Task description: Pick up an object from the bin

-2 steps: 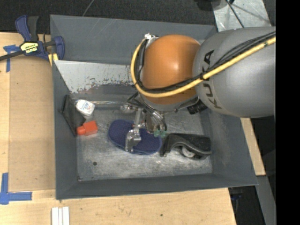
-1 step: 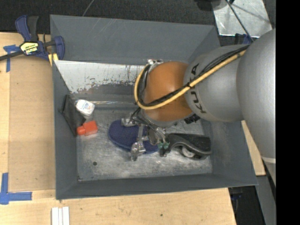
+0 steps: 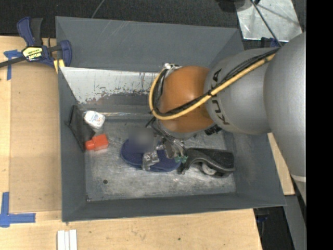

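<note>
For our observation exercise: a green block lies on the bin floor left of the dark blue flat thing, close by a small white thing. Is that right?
No: the camera view shows the block is orange-red, not green. It does lie left of the dark blue flat thing, close by the small white thing.

- You had the gripper (image 3: pixel 164 158) over the middle of the bin (image 3: pixel 156 206), above a flat oval pad (image 3: pixel 132 152).
- Just right of the pad lay a long tool (image 3: pixel 214 160).
- Well to its left sat a small block (image 3: pixel 97 142), with a round case (image 3: pixel 94 119) behind it and a slab (image 3: pixel 78 129) against the left wall.
</note>
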Robot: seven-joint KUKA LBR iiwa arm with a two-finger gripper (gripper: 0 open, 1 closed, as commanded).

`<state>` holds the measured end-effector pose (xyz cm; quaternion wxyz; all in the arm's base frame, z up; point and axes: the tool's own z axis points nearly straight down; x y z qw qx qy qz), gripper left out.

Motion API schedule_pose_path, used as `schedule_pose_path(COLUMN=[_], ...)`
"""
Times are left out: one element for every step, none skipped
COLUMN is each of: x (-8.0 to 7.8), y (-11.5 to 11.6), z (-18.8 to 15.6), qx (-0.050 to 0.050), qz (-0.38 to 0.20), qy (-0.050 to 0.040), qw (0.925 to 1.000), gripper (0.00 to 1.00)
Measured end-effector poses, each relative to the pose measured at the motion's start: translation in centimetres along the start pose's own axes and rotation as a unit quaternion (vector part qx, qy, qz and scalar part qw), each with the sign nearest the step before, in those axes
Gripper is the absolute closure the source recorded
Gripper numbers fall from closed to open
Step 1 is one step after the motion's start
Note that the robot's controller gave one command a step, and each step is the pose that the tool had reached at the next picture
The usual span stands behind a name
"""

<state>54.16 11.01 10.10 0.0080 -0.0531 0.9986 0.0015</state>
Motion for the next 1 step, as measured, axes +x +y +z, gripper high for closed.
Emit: schedule_pose_path(x=[-1.78], y=[-0.10], z=[-12.89], qx=[0.001], qz=[-0.051], qy=[0.0020], qw=[0.9987], gripper=[1.00])
